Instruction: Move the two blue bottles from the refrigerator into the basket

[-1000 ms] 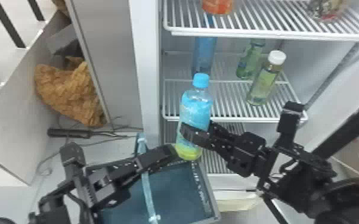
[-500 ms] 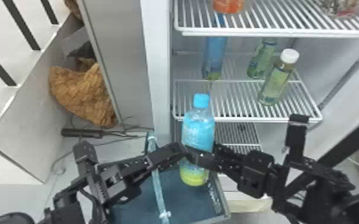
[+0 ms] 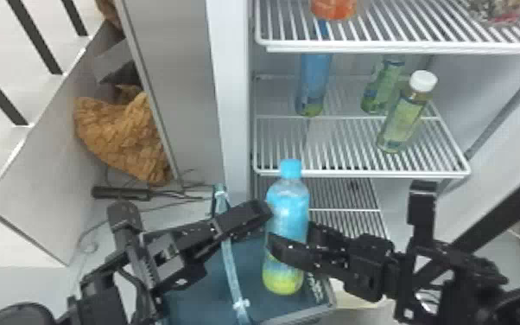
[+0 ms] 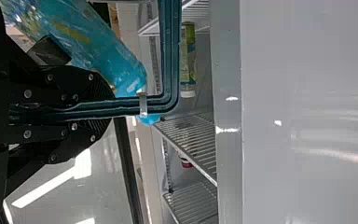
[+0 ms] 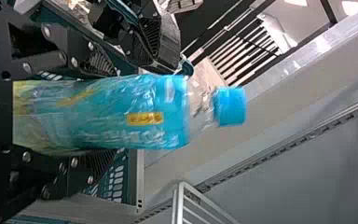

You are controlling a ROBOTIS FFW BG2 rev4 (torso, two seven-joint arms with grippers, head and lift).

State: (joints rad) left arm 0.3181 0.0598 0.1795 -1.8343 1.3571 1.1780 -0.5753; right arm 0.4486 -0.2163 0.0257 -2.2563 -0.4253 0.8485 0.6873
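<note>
In the head view my right gripper (image 3: 291,243) is opening around one blue bottle (image 3: 287,207), upright above the right part of the dark teal basket (image 3: 201,298). My left gripper (image 3: 246,218) is at the basket's light teal handle bar (image 3: 231,263), left of the bottle. The left wrist view has my left gripper (image 4: 105,106) shut on the teal handle (image 4: 168,60), with the bottle (image 4: 116,65) beside it. In the right wrist view the fingers of my right gripper (image 5: 105,114) are opening at the bottle's sides (image 5: 140,133). Another blue bottle (image 3: 313,86) stands on the middle refrigerator shelf.
Two green bottles (image 3: 404,121) (image 3: 382,88) share the middle wire shelf (image 3: 358,173). Above them, the upper shelf (image 3: 401,45) holds an orange item (image 3: 333,8) and a patterned one. The refrigerator's side edge (image 3: 231,108) rises behind the basket; brown crumpled material (image 3: 121,134) lies left.
The bottle has come down and slightly left, away from the middle shelf and over the basket, with my right gripper around it. The head view has shifted slightly.
</note>
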